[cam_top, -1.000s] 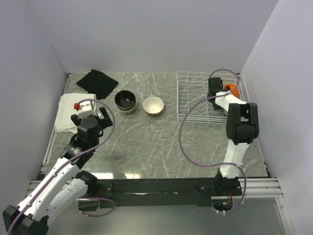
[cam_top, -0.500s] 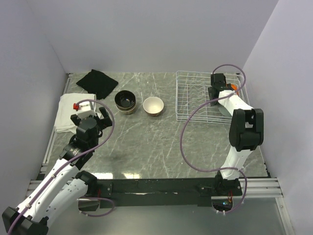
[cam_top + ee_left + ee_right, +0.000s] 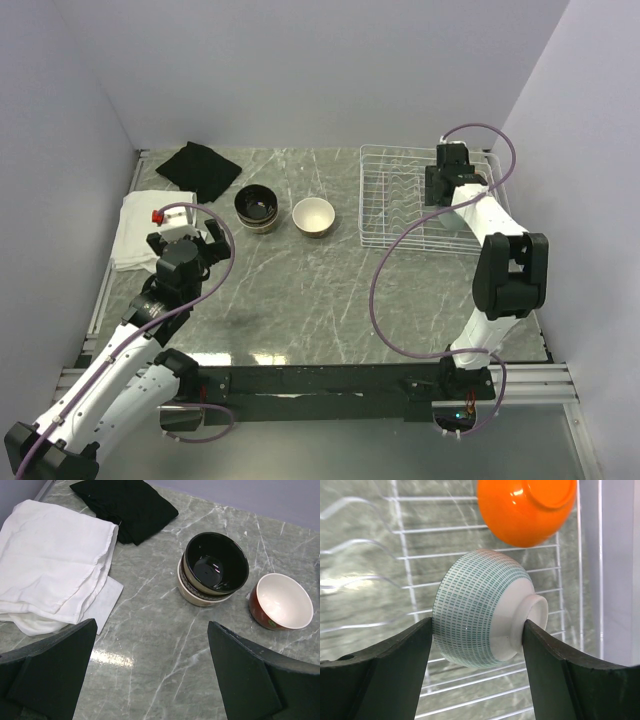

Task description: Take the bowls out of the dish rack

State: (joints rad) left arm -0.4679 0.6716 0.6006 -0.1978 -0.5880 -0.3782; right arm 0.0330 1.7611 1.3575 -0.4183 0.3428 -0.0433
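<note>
Starting on the left: the left pincer (image 3: 187, 240) hangs over the table with its fingers spread wide and nothing in them. Ahead of it and off to its left is a folded white cloth (image 3: 50, 565), with a crumpled black cloth (image 3: 125, 505) further out. Ahead to its right sit a glossy black bowl (image 3: 216, 562) nested in a cream patterned bowl (image 3: 192, 592), and a red bowl with a white inside (image 3: 280, 602) just beside them.

Over on the right, the right pincer (image 3: 477, 625) is down inside the white wire dish rack (image 3: 395, 200). It's clamped on a white bowl with teal dashes (image 3: 480, 605) that's tipped on its side, one finger on the wall and one at the foot. A shiny orange bowl (image 3: 525, 510) sits just beyond that.

My read is that this is the pick-up step. Next it needs a straight lift clear of the prongs without bumping the orange one, then a carry over towards the other bowls.

From the top camera you can't see the orange bowl because the arm covers it. Only the right wrist view shows the grip.
</note>
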